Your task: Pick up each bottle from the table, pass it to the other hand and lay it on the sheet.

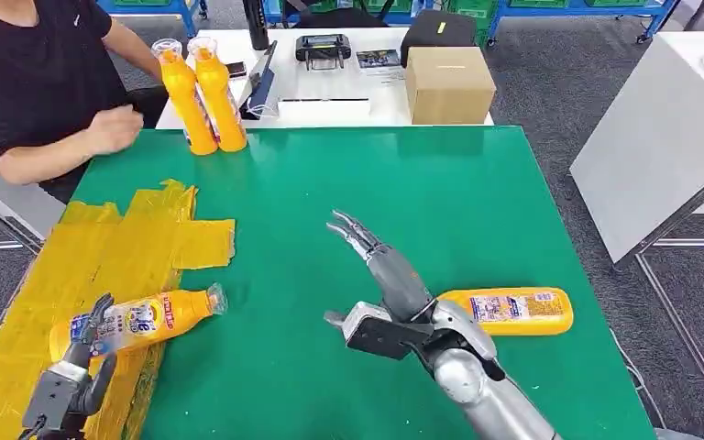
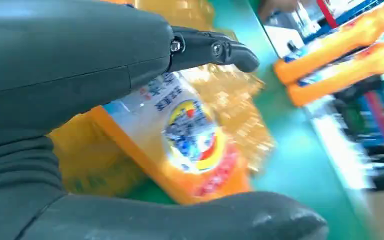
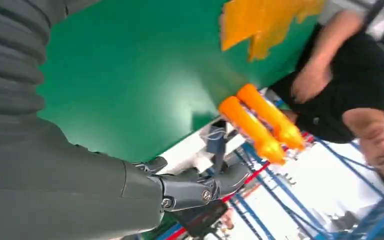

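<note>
Lower left: left hand (image 1: pixel 81 367) opened around one orange bottle (image 1: pixel 137 321), already laid on yellow sheet (image 1: pixel 137 243). Lower right: right hand (image 1: pixel 376 266) released, beside second bottle (image 1: pixel 511 311), untouched. Upper left: two upright bottles (image 1: pixel 203 94) left.

Looked down and forward from head height over the green worktop (image 1: pixel 477 183). Sat close behind each wrist, turned sideways. Shared with the right wrist view: the two upright bottles (image 1: pixel 203 96) (image 3: pixel 260 120) at the far edge.
</note>
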Controlling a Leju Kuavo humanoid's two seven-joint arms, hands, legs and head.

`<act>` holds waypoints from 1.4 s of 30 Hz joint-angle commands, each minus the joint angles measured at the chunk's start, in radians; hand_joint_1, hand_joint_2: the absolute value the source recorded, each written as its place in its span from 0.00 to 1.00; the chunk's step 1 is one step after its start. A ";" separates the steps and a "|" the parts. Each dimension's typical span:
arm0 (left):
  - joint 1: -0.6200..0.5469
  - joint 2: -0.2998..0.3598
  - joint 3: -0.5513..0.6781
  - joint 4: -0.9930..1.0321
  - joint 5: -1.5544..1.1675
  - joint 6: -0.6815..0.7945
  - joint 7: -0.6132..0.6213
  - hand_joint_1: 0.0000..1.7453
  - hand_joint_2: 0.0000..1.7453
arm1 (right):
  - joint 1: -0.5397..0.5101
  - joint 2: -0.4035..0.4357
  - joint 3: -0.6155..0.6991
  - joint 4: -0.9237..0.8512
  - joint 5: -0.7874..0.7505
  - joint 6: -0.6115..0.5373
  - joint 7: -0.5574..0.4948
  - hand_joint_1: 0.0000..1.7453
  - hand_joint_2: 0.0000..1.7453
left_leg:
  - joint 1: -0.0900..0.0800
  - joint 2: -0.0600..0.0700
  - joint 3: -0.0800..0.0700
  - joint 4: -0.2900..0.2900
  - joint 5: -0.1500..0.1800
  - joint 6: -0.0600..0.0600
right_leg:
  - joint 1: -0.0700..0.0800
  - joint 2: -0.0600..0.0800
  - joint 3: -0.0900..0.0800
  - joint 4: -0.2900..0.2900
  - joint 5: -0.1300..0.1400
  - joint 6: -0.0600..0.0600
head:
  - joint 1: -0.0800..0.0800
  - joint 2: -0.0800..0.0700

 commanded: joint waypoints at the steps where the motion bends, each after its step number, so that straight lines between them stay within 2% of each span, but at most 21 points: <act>1: 0.007 -0.275 0.341 -0.200 0.176 -0.315 0.059 0.00 0.00 | 0.202 -0.111 -0.072 -0.095 0.159 -0.032 -0.013 0.00 1.00 | 0.003 0.000 -0.004 0.001 -0.001 0.000 | 0.003 0.001 -0.002 -0.002 0.000 -0.001 | 0.000 0.000; 6: 0.037 -0.334 0.360 -0.263 0.268 -0.441 0.117 0.00 0.00 | 0.293 -0.153 -0.136 -0.159 0.255 -0.053 -0.007 0.00 1.00 | 0.002 0.007 -0.010 0.002 -0.002 0.000 | 0.002 0.007 -0.001 -0.002 0.003 -0.001 | 0.000 0.000; 8: 0.057 -0.368 0.353 -0.305 0.300 -0.493 0.146 0.00 0.00 | 0.338 -0.170 -0.168 -0.190 0.350 -0.083 0.033 0.00 1.00 | 0.002 0.009 -0.011 0.002 -0.003 0.000 | 0.003 0.009 -0.002 -0.002 0.003 -0.001 | 0.000 0.000; 10: 0.075 -0.389 0.329 -0.334 0.304 -0.510 0.158 0.00 0.00 | 0.373 -0.194 -0.195 -0.205 0.372 -0.090 0.055 0.00 1.00 | 0.001 0.008 -0.012 0.002 -0.002 0.001 | 0.001 0.008 -0.004 -0.001 0.003 0.000 | 0.000 0.000; 13: 0.086 -0.389 0.302 -0.345 0.304 -0.499 0.165 0.00 0.00 | 0.386 -0.203 -0.214 -0.202 0.399 -0.090 0.079 0.00 1.00 | 0.004 0.009 -0.014 0.003 -0.002 0.001 | 0.004 0.010 -0.004 -0.002 0.004 -0.002 | 0.000 0.000; 16: 0.087 -0.389 0.296 -0.346 0.302 -0.494 0.165 0.00 0.00 | 0.390 -0.208 -0.218 -0.202 0.396 -0.093 0.076 0.00 1.00 | 0.001 0.010 -0.013 0.002 -0.003 0.001 | 0.001 0.011 -0.016 -0.001 0.004 -0.001 | 0.000 0.000; 21: 0.087 -0.389 0.296 -0.346 0.302 -0.494 0.165 0.00 0.00 | 0.390 -0.208 -0.218 -0.202 0.396 -0.093 0.076 0.00 1.00 | 0.002 0.015 -0.013 0.001 -0.003 0.000 | 0.002 0.015 -0.015 -0.001 0.005 -0.001 | 0.000 0.000; 25: 0.105 -0.388 0.230 -0.351 0.328 -0.518 0.189 0.00 0.00 | 0.413 -0.241 -0.295 -0.177 0.396 -0.065 0.153 0.00 1.00 | 0.002 0.014 -0.012 0.001 -0.003 0.001 | 0.002 0.013 -0.013 -0.002 0.004 0.000 | 0.000 0.000; 27: 0.105 -0.375 0.196 -0.344 0.340 -0.513 0.199 0.00 0.00 | 0.408 -0.272 -0.354 -0.144 0.325 -0.022 0.140 0.00 1.00 | 0.002 0.013 -0.013 0.001 -0.003 0.001 | 0.002 0.012 -0.013 -0.002 0.004 0.000 | 0.000 0.000; 32: 0.108 -0.318 0.089 -0.341 0.273 -0.406 0.162 0.00 0.00 | 0.311 -0.250 -0.463 -0.017 0.326 0.033 0.125 0.00 1.00 | 0.002 0.015 -0.014 0.001 -0.002 0.001 | 0.003 0.015 -0.015 -0.003 0.006 -0.001 | 0.000 0.000; 35: 0.102 -0.292 0.047 -0.326 0.266 -0.366 0.153 0.00 0.00 | 0.249 -0.262 -0.486 0.046 0.344 0.056 0.142 0.00 1.00 | 0.004 0.019 -0.014 0.001 -0.002 0.000 | 0.004 0.018 -0.013 -0.004 0.009 -0.001 | 0.000 0.000; 42: 0.092 -0.275 0.030 -0.311 0.268 -0.351 0.153 0.00 0.00 | 0.212 -0.281 -0.490 0.085 0.343 0.084 0.161 0.00 1.00 | 0.001 0.016 -0.011 0.001 -0.002 0.002 | 0.002 0.016 -0.006 -0.002 0.007 0.002 | 0.000 0.000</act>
